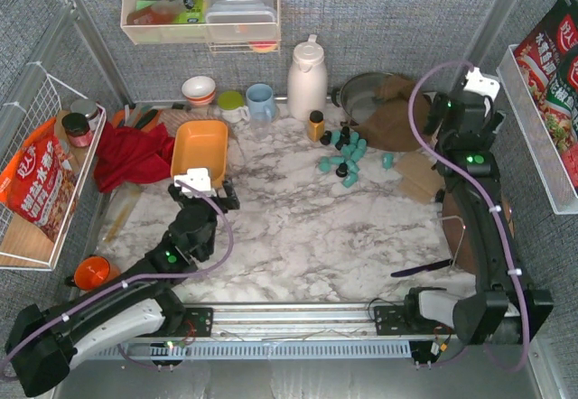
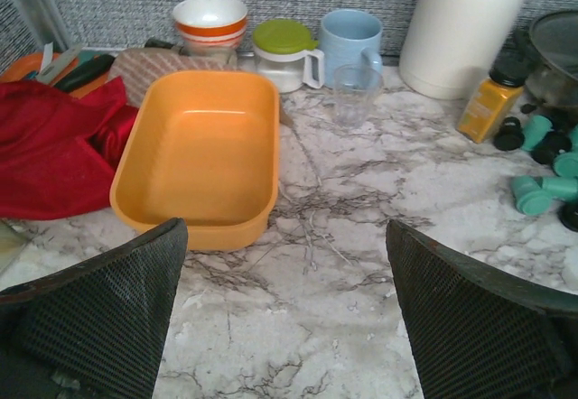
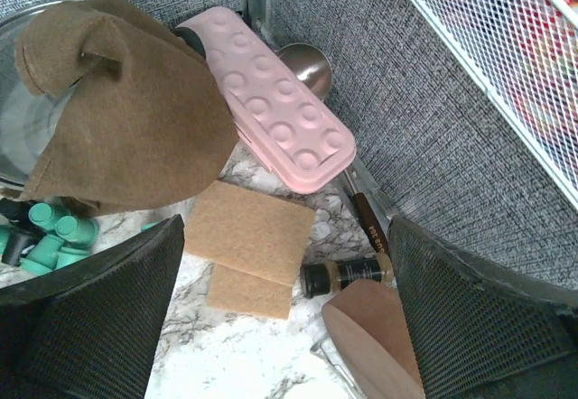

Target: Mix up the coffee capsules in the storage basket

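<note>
**Top view.** The storage basket [image 1: 200, 126] sits at about 10 o'clock from the middle of the marble table [image 1: 298, 227]. It is one orange tray with nothing in it. Its long axis runs near to far, with the far end leaning slightly toward 1 o'clock. The coffee capsules [image 1: 346, 153] lie on the table at about 1 o'clock, well apart from the basket. As far as I can count, there are about ten teal and three black. They lie loosely bunched, and one teal capsule is off alone at the bunch's 3 o'clock. An amber bottle [image 1: 315, 125] stands just at the bunch's 10 o'clock. The left gripper [image 1: 204, 185] hangs at the basket's near end. The right gripper [image 1: 452, 110] is at the far right, beyond the capsules.

**Left wrist view.** The basket lies at 11 o'clock, its long axis pointing away, and its inside is bare. About five teal and three black capsules show at 3 o'clock, cut by the frame edge. Several of them lie on their sides. The left fingers [image 2: 99, 318] are spread wide with only table between them.

**Right wrist view.** A few teal capsules and one black one show at 8 o'clock, under the edge of a brown cloth [image 3: 117, 119]. The right fingers [image 3: 488, 327] are spread wide and hold nothing. Two tan pads [image 3: 248, 245] lie between them.
</note>
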Action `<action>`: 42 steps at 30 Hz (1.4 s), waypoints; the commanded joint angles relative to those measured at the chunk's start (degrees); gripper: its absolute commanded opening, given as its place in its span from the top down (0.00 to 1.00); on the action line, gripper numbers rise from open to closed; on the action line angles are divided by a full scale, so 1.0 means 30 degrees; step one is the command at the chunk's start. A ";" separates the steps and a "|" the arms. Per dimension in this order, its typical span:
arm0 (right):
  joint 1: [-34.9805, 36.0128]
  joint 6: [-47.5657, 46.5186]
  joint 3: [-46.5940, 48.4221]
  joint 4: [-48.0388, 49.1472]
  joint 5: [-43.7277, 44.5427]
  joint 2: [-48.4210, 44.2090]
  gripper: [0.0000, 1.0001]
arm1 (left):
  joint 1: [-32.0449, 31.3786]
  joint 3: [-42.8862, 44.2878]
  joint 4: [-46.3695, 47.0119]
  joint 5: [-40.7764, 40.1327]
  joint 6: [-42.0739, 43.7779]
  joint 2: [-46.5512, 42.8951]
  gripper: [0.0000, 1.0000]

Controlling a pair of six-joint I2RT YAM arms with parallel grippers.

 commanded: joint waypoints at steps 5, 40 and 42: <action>0.0345 0.3282 -0.2675 0.0429 -0.2051 -0.3703 0.01 | 0.2223 0.1643 -0.2677 0.0612 -0.2603 0.1693 0.01; 1.1137 0.1816 -1.2395 0.4283 -0.6350 -0.4778 0.01 | 1.0992 1.3386 -0.8572 1.0469 -0.4810 1.6844 0.37; 1.1232 0.1848 -1.2373 0.4213 -0.6464 -0.4822 0.01 | 1.1103 1.4350 -0.9166 1.0690 -0.4502 1.7627 0.39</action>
